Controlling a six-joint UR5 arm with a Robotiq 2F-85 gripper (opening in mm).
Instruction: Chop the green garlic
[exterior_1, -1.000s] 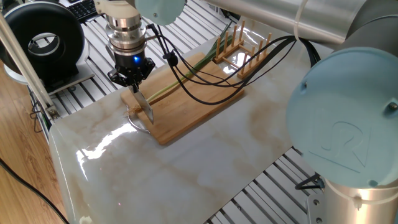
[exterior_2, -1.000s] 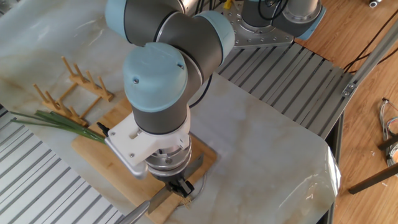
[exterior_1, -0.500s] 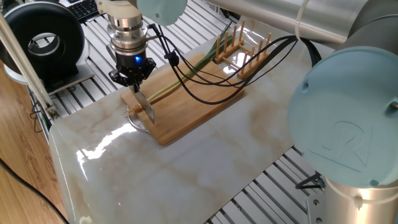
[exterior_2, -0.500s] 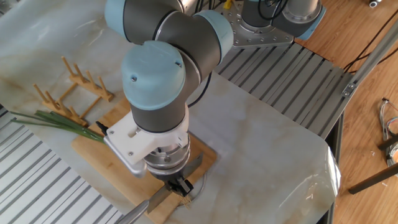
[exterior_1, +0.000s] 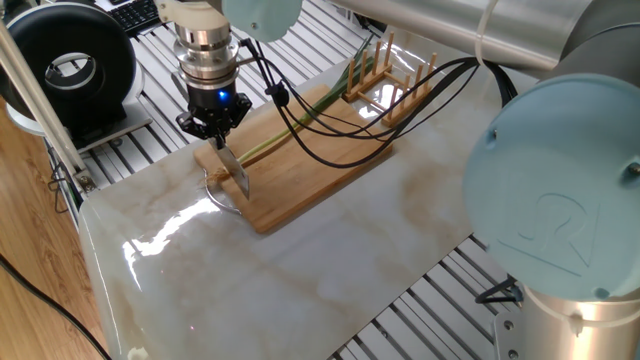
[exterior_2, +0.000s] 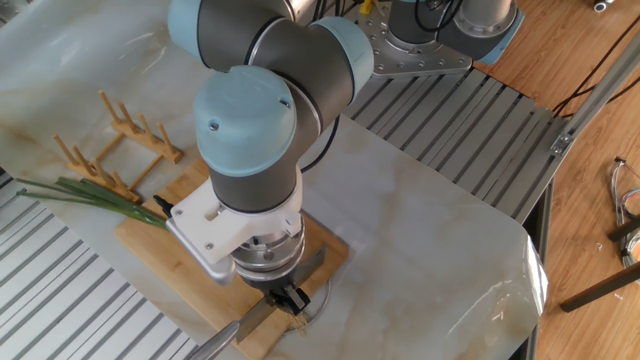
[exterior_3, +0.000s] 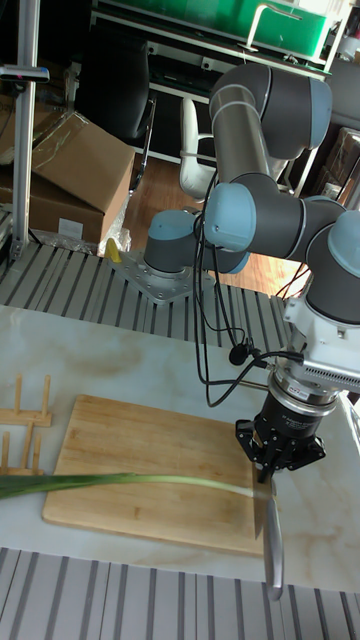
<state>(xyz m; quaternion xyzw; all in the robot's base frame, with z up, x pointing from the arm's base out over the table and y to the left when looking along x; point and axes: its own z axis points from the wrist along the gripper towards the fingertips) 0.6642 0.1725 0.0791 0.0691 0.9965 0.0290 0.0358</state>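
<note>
Lengthwise along the pale rectangular wooden chopping board (exterior_3: 150, 470) lay the long thin green garlic stalk (exterior_3: 120, 484), its green leaves running off the board's far end past the small wooden slotted rack (exterior_1: 385, 70). At the stalk's pale end stood the black three-finger gripper (exterior_3: 268, 470), clamped tight on the handle of a steel-bladed knife (exterior_3: 271, 545). The blade pointed down over the board's edge, just beside the stalk's pale tip; contact between them could not be made out.
</note>
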